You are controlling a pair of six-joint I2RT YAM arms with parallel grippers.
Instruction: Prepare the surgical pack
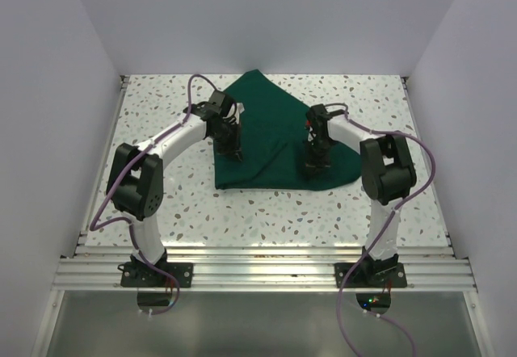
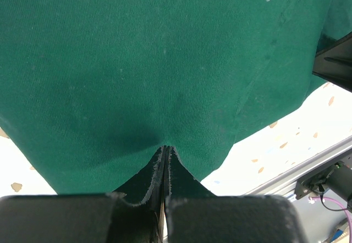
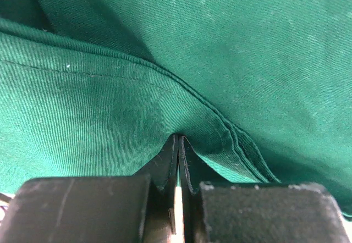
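One surgical pack (image 1: 275, 131) is lying partly folded at the middle of the speckled desk (image 1: 161, 203). Two arms are bending inward over it, wrists pointing down. The right tool (image 3: 179, 138) is pinching its green cloth, and the left tool is empty above it, fingers pressed together.

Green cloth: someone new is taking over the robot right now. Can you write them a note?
Left gripper: shut, empty, above the green drape near its left edge.
Right gripper: shut on the drape at a hemmed fold, on its right side.
Drape: lying in the middle of the table, partly folded, with layers overlapping, a point toward the far end and an uneven outline.
Done: first folds made.
Left: fold it into a tidy rectangular bundle, then let go.
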